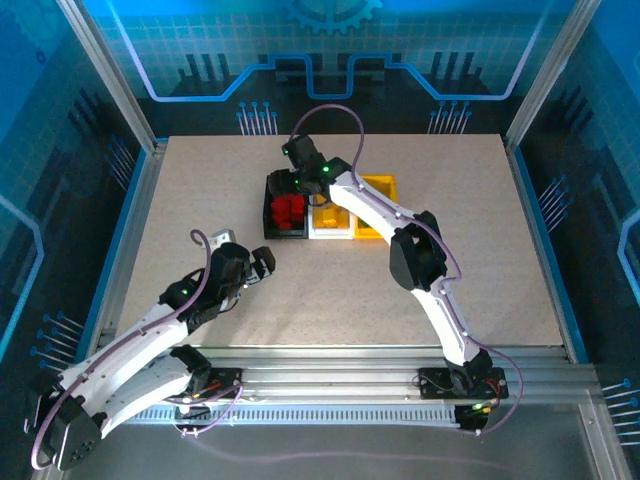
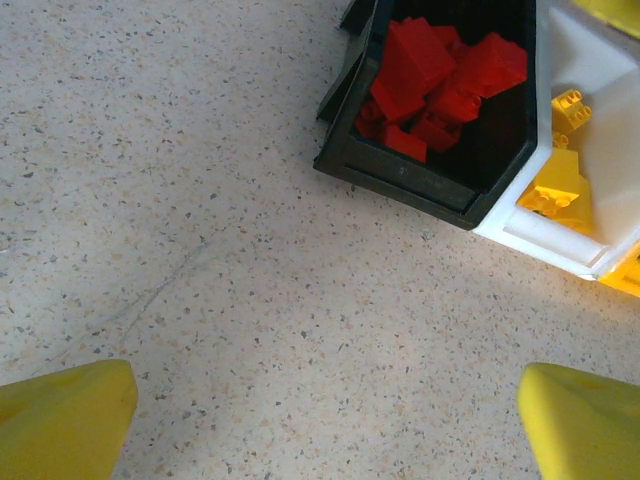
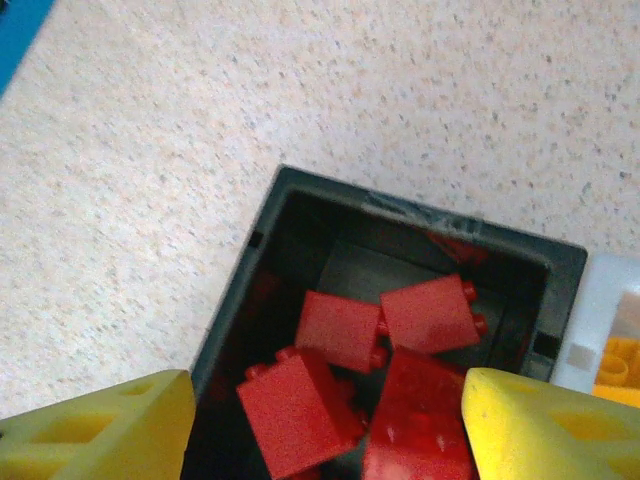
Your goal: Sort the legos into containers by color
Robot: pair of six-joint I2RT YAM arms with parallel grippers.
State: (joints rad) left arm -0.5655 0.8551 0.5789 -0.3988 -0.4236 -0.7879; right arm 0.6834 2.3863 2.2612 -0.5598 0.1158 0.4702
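Top view: right gripper (image 1: 303,172) is hovering over the black bin (image 1: 270,212), first in a row of 3 with the white bin (image 1: 330,236) and yellow bin (image 1: 390,181). Left gripper (image 1: 262,262) is hanging close to the black bin, well above the table (image 1: 480,260).

Left wrist: its fingers (image 2: 60,415) are standing wide apart, gripping nothing. Red bricks (image 2: 440,75) are lying heaped in the black bin, yellow bricks (image 2: 560,185) in the white one.

Right wrist: fingers (image 3: 540,425) are standing apart directly above the red bricks, clamping nothing.
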